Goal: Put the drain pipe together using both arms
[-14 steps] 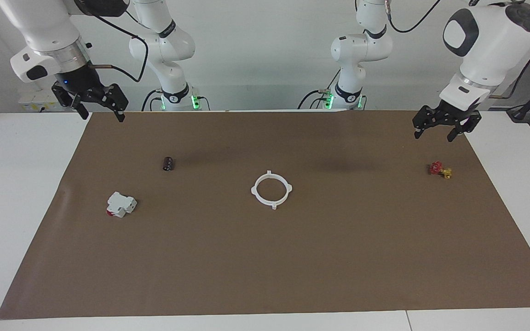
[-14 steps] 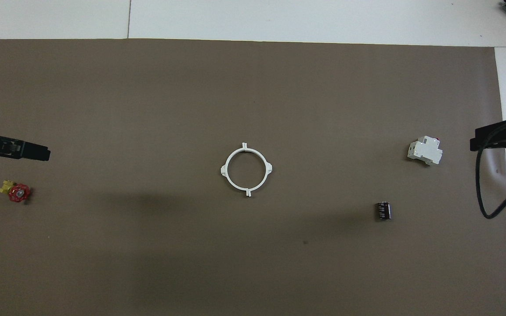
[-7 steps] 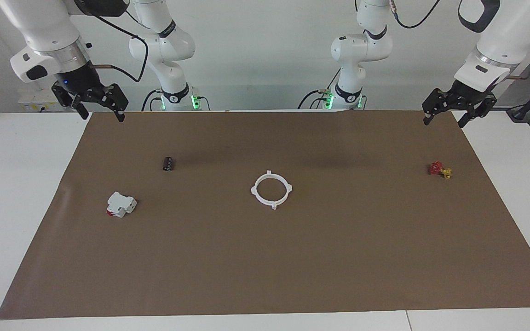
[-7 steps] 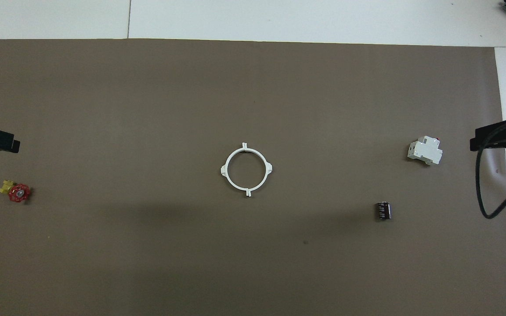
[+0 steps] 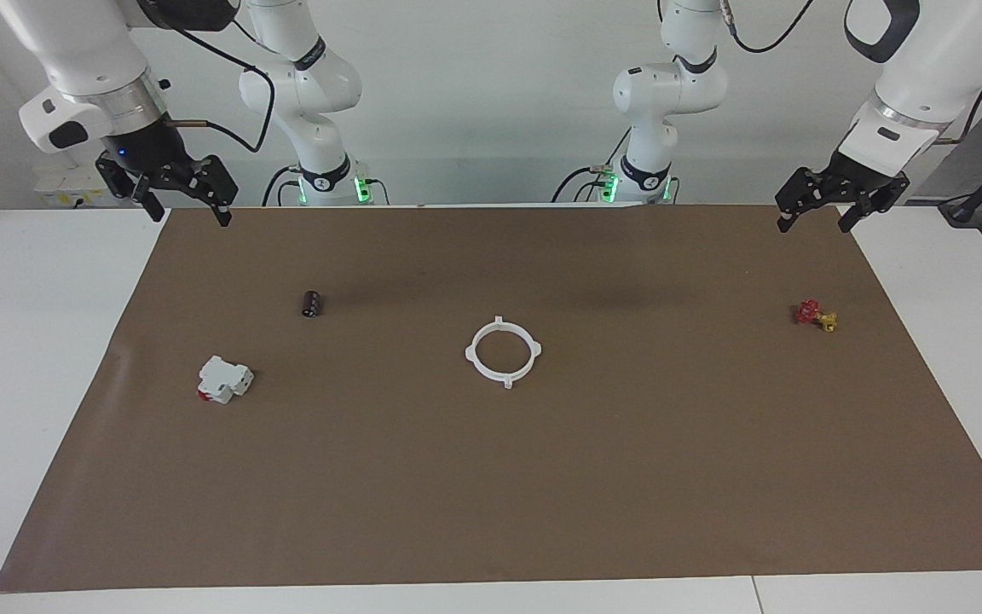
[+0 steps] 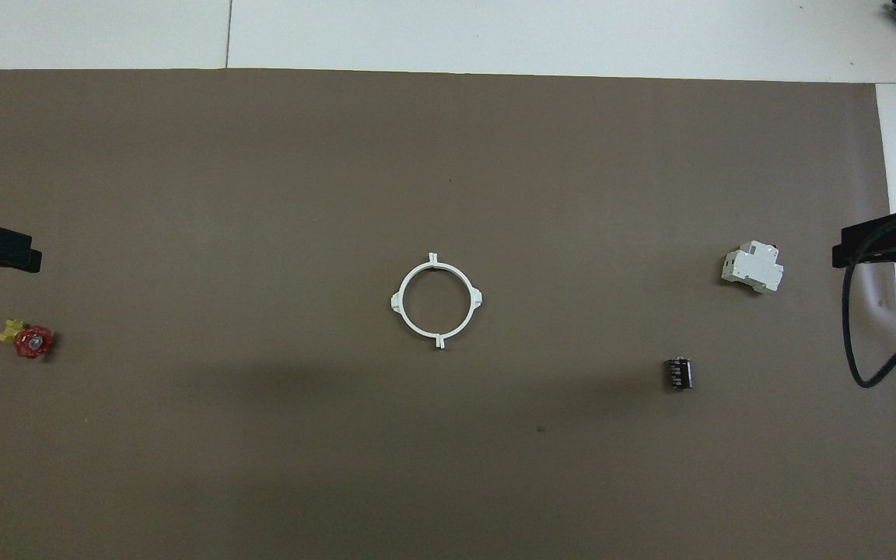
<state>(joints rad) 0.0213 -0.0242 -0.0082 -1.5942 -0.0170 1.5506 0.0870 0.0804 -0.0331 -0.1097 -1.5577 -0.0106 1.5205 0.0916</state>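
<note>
Since the drain pipe [image 5: 502,351] lies as 1 closed ring at frame centre, we keep the left gripper [image 5: 819,213] (upper right) and the right gripper [image 5: 186,207] (upper left) raised, jaws open, holding nothing.

A white ring [image 5: 502,351], a red-and-yellow valve [image 5: 815,315] and a dark cylinder [image 5: 312,303] on a brown mat [image 5: 542,495].

Evenly and brightly lit from above, with soft blurred shadows on the brown mat [image 5: 491,477] nearer the robots than the ring [image 5: 502,350], no glare, sharp focus throughout, slight dimming toward the overhead view's bottom edge.
</note>
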